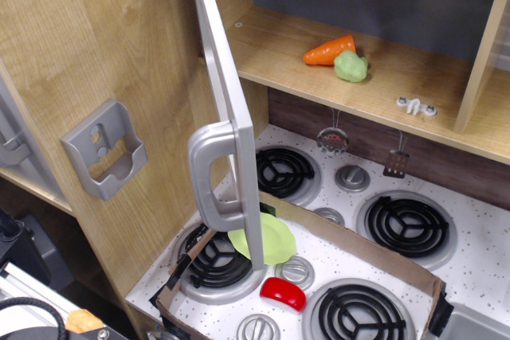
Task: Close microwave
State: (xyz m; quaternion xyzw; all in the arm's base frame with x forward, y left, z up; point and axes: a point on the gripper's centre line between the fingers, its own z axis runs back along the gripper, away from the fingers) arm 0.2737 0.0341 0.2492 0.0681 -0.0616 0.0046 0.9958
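A grey wall bracket (104, 158) sits on the wooden panel at left. Right of it the microwave (227, 117) door stands swung open, edge-on, its loop handle over the stove surface (470, 276). A toy carrot (328, 50) lies in the cavity. The jaws are out of view

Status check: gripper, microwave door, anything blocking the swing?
Gripper out of view. Microwave door wide open, handle free. Carrot and green toy sit inside, back from the edge; nothing seen blocking.
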